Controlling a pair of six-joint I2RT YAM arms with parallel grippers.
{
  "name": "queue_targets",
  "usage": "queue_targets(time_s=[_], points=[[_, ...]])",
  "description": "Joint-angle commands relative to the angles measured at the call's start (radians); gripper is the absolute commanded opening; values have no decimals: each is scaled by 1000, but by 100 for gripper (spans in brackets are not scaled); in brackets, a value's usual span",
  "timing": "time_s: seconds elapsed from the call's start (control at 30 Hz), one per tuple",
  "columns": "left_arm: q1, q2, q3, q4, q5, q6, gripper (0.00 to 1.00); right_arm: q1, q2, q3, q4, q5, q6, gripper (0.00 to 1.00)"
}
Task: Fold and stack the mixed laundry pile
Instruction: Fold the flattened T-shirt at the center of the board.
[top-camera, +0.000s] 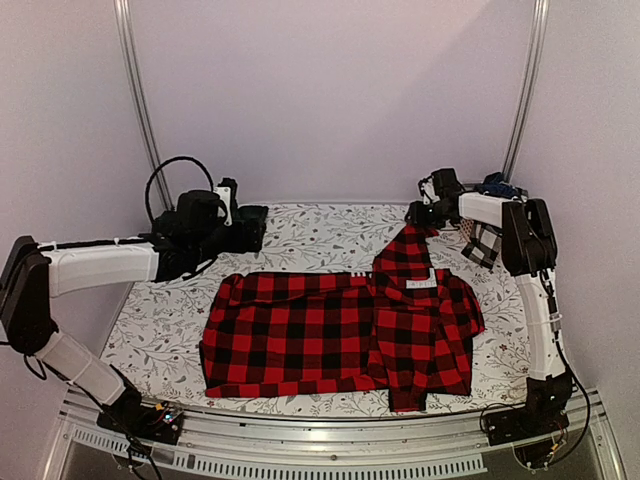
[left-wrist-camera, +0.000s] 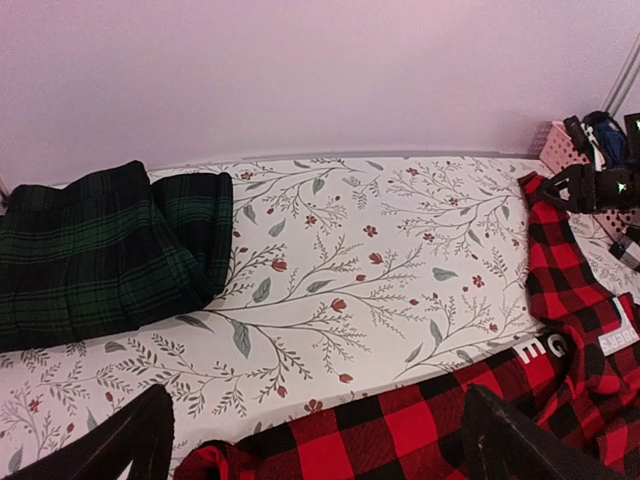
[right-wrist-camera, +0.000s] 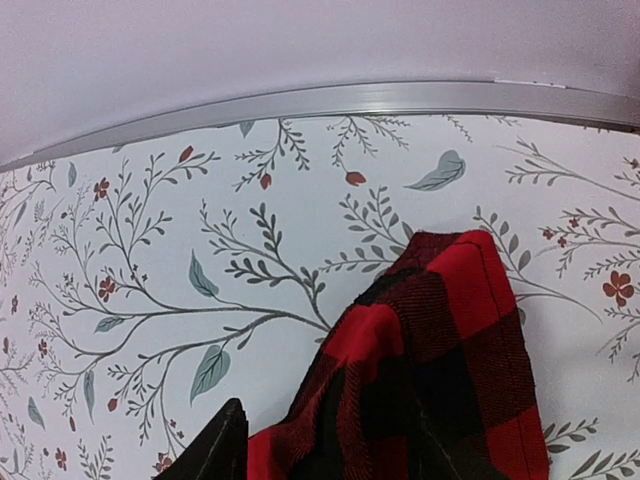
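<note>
The red-and-black flannel shirt (top-camera: 330, 335) lies spread mid-table, apparently mid-fold. At far right, the right gripper (top-camera: 416, 218) is closing on a part of it. Far left, the left gripper (top-camera: 250, 228) hangs wide open and empty by the folded green tartan piece (left-wrist-camera: 100, 250), seemingly done.

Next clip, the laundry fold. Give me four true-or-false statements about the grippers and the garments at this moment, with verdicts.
1. The right gripper is closing on a part of the red-and-black flannel shirt on the table. True.
2. The left gripper is clamped on the green tartan piece. False: its fingers are spread wide with nothing between them.
3. The flannel shirt is folded into a compact square. False: most of it lies spread wide across the table cloth.
4. The green tartan piece lies folded on the table cloth, apart from the flannel shirt. True.
</note>
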Motion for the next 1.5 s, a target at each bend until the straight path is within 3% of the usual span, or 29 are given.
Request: queue_targets(time_s=[0.0, 0.17, 0.2, 0.57, 0.8, 1.0, 1.13, 1.33, 1.47], points=[[-8, 6, 38, -34, 38, 40, 100, -14, 57, 41, -5, -38, -1, 44], [-6, -80, -34, 69, 50, 38, 100, -20, 36, 20, 12, -173, -18, 4], [-7, -94, -44, 85, 54, 40, 100, -21, 14, 1, 27, -200, -25, 0], [-8, -146, -16, 32, 140, 115, 100, 16, -438, -415, 331, -655, -117, 0], [-19, -226, 0, -2, 298, 191, 100, 71, -688, -600, 260, -958, -323, 0], [-85, -226, -9, -44, 480, 257, 100, 253, -928, -815, 150, -827, -587, 0], [-214, -204, -80, 19, 448, 371, 99, 345, -1059, -966, 224, -800, -575, 0], [-254, -168, -192, 243, 589, 480, 100, 437, -1209, -1074, 249, -782, -561, 0], [-274, -118, -181, 335, 723, 503, 100, 460, -1263, -1078, 209, -775, -586, 1]])
